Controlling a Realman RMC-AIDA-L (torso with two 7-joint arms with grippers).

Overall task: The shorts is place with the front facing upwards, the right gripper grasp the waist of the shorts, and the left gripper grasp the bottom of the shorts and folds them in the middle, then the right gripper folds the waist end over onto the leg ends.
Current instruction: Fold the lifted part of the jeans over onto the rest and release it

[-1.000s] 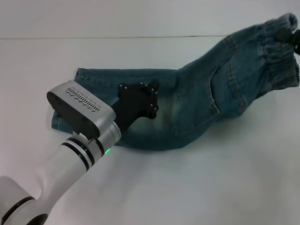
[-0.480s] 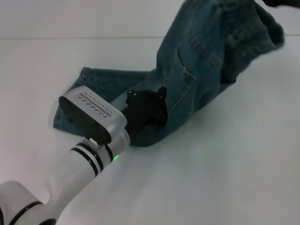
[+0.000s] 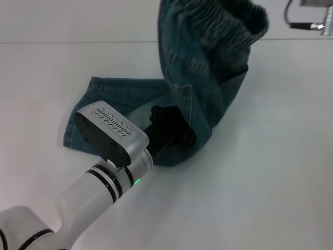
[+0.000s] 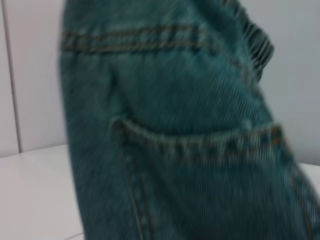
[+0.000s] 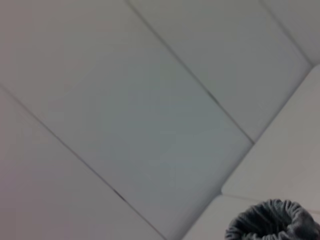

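One pair of blue-green denim shorts [image 3: 197, 88] is all we have before us, and we can read no brand, label or writing on them or on either arm; the ribbed grille on the left wrist's silver housing carries no legible marks. The left gripper [image 3: 171, 133], black with a silver wrist and a green light, sits low on the shorts where the cloth bends, pressed against the denim beside a stitched seam; we cannot tell how far its fingers are spread or whether they hold any cloth. From that point the flat part of the shorts runs across the white table [image 3: 270, 177] toward the leg ends [image 3: 78, 117], which lie on the surface beside the wrist housing. The other half rises steeply from the left gripper, with the waist of the shorts [image 3: 218, 15] lifted high at the top of the head view, its gathered ridges facing us. Compared with half a second ago, the waist has swung further over toward the leg ends and stands more upright above the left gripper, which has shifted slightly along the cloth. The right gripper itself is out of view; only a bit of cable shows beyond the waist. The left wrist camera sees denim filling its frame, a curved stitched pocket edge across it. The right wrist camera sees mostly pale wall panels, with a gathered bunch of fabric at one edge.
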